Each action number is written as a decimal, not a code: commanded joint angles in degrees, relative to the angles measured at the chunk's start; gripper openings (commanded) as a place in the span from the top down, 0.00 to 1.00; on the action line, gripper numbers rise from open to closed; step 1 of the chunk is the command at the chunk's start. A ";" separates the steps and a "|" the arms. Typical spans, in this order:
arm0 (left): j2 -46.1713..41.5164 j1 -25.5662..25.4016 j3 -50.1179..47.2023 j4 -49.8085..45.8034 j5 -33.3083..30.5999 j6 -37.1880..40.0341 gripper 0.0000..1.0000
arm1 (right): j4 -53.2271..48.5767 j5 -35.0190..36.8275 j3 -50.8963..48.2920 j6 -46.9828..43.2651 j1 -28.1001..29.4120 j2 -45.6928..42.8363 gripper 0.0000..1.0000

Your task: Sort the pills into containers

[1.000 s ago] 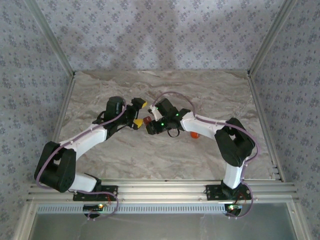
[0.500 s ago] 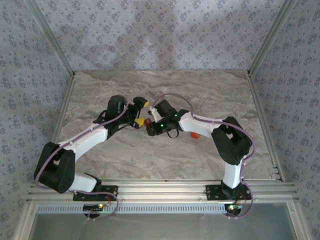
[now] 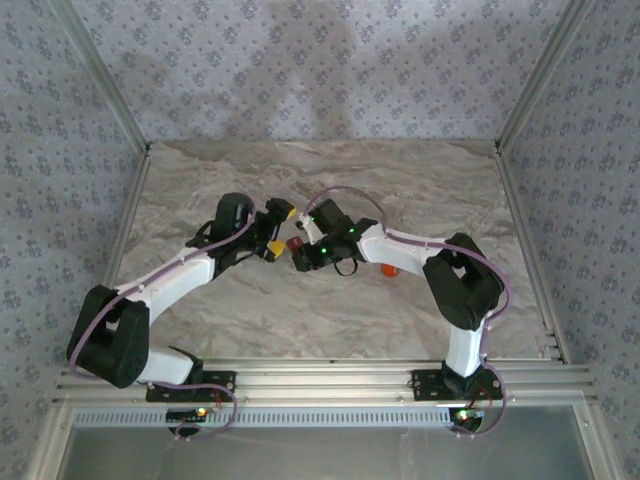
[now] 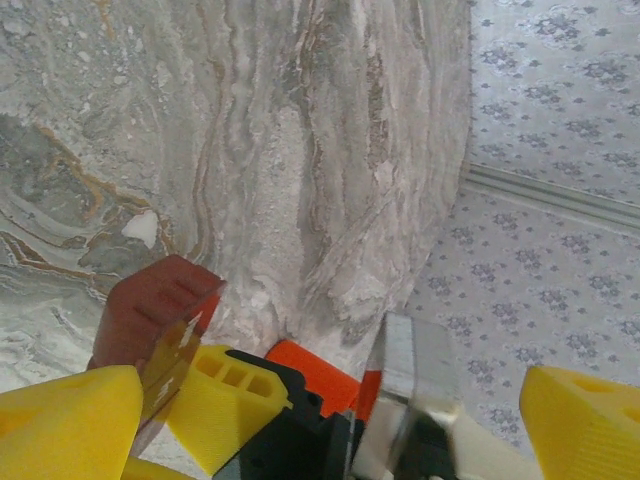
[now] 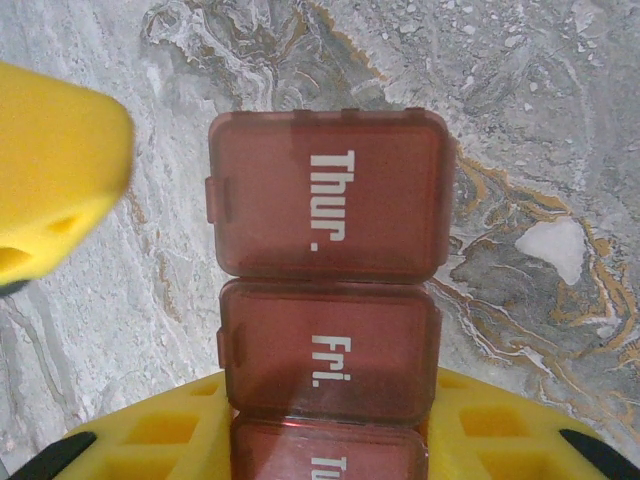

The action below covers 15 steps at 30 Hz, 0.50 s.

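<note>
**Top view.** The left gripper [image 3: 278, 229] stood spread wide at mid-table. The right gripper [image 3: 300, 252] met it from the right, pinching the strip [image 3: 296, 242]. The strip showed as a small red-brown spot just right of the left gripper's near finger. The two tips were close to touching. The bottle [image 3: 389, 269] lay on the table [image 3: 420, 180] beside the right forearm, well to the right of the meeting point. Bare marble ran far and left of both tips, and the walls stood well apart from them.

**Left wrist view.** The left gripper [image 4: 320, 420] had its yellow fingers [image 4: 60, 420] at the lower corners of the view, with nothing gripped between them. The end of the strip [image 4: 150, 310] rose at the left side of that gap, against a right finger [image 4: 220, 400].

**Right wrist view.** The right gripper [image 5: 320, 440] clamped the strip [image 5: 325, 270] across its width, with a yellow finger on each long side. The strip's long axis ran straight out from the jaws. Its lids, marked Fri. and then Thur., were both closed. One left finger [image 5: 50, 170] hung just left of the Thur. cell, apart from it.

I judged the left arm nearer the free end, which pointed toward its open gap, and that the coming move turned on this. The strip hung above the marble.
</note>
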 commanded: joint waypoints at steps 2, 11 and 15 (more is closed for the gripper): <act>1.44 -0.70 1.32 -0.60 -0.54 1.13 0.03 | -1.19 0.36 1.74 0.63 -0.11 -0.92 0.68; 3.17 -0.98 2.23 1.24 -0.37 0.63 0.03 | -0.75 0.16 1.47 0.93 0.20 -0.84 0.68; 3.49 -0.98 2.65 1.87 -0.37 0.39 0.03 | -0.65 0.12 1.38 0.93 0.27 -0.66 0.69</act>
